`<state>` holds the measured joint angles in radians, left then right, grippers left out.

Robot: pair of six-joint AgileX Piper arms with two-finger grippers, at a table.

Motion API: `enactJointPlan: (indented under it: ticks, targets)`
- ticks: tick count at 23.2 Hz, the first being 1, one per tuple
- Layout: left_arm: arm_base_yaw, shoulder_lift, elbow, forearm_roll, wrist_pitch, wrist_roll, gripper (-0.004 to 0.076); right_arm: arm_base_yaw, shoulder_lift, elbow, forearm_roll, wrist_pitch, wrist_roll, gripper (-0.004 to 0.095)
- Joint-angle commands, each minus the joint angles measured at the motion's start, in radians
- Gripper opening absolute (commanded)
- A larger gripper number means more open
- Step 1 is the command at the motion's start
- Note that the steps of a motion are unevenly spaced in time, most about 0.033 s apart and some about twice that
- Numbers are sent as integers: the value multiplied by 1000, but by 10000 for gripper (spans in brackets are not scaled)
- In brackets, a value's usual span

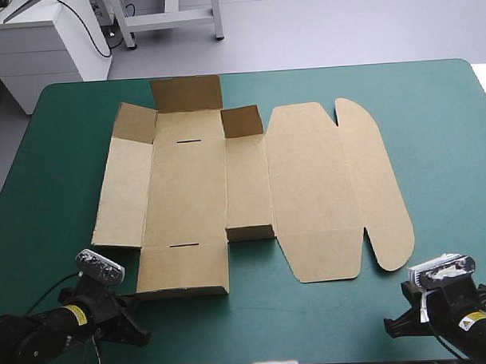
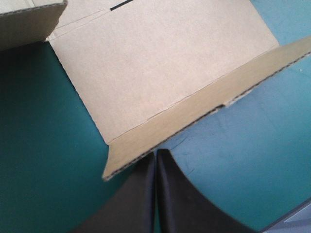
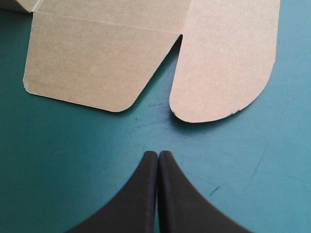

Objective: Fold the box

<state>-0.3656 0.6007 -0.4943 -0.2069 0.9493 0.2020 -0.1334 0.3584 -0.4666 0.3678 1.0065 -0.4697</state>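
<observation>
Though cut and creased, lies mostly flat at the middle of the cover (image 1: 440, 111) as one brown sheet: the box (image 1: 187, 192). Toward 3 o'clock, two rounded lid panels (image 1: 311, 187), flat on the cover. Along 9 o'clock, a long side panel (image 1: 123, 190), also flat. At 12 o'clock of the main panel, a far flap (image 1: 186, 94) tilted up, flanked by small flaps (image 1: 242, 120) likewise lifted. At 6 o'clock, a near flap (image 1: 182, 268), free edge slightly raised off the cover. At 7 o'clock of the box, left gripper (image 2: 156, 155), closed to one pointed arch, gripping nothing, tips just before that raised edge; contact not clear. At 5 o'clock, right gripper (image 3: 158, 155), likewise closed and empty, apart from the rounded ends of the lid panels, bare cover between.
</observation>
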Motion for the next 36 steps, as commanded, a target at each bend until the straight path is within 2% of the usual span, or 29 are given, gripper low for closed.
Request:
enactJointPlan:
  ticks: [1,8,11,16,25,30,33,36]
  targets:
    - [-6,1,-23,-14,-37,2,-8,-2,13,-34,19,-46,-3,-14]
    - [-6,1,-27,-29,-23,2,-8,-2,13,-34,19,-46,-3,-14]
    - [-6,1,-51,-32,-67,5,-8,-2,13,-34,19,-46,-3,-14]
    - [-6,19,-195,11,-127,-46,-8,-2,13,-34,19,-50,-3,-14]
    - [-6,382,-501,122,-107,-43,7,-2,13,-34,19,-50,-3,-14]
    - [17,588,-655,179,-25,-37,18,-2,13,-34,19,-50,-3,-14]
    - [97,668,-739,108,28,28,18,-2,13,-34,19,-50,-3,-14]
    - [244,712,-803,-91,82,177,18,-2,13,-34,19,-50,-3,-14]
